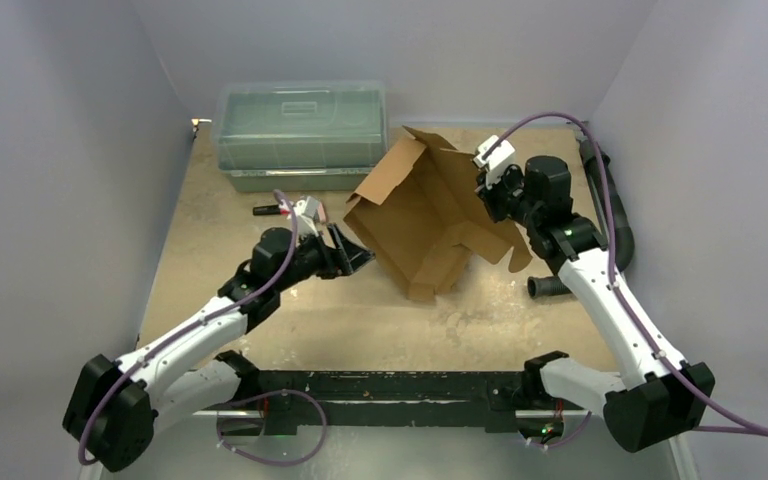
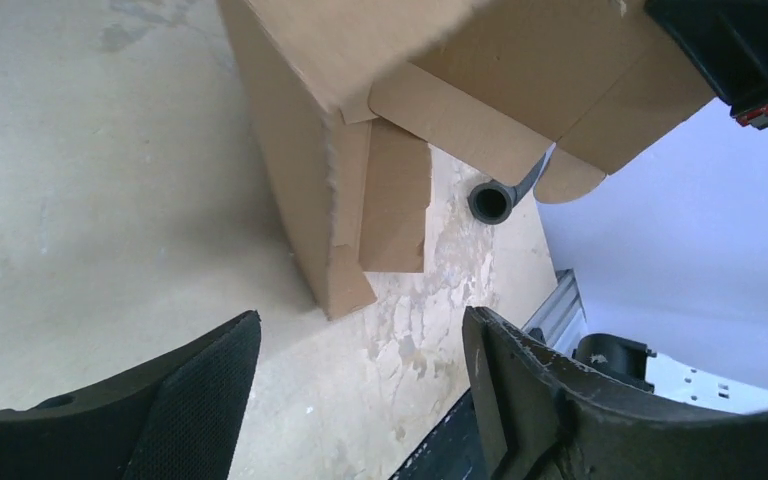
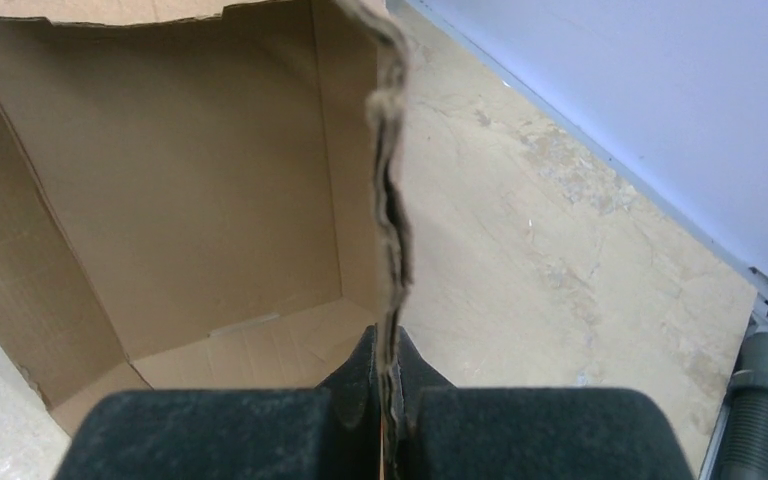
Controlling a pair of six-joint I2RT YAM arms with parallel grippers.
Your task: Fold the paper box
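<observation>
Currently the paper box (image 1: 422, 222) stands tilted mid-desk (image 1: 360, 322). The right gripper (image 3: 390, 378) is clamped on its right wall edge. The left gripper (image 1: 353, 256), wide and empty, sits just left of its near-left wall.

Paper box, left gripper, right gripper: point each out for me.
paper box (image 1: 415, 215): top external view, its inner panel.
left gripper (image 2: 360, 322): left wrist view, midway between its open fingertips.
right gripper (image 3: 388, 375): right wrist view, between fingertips pinching the box wall's edge.
</observation>
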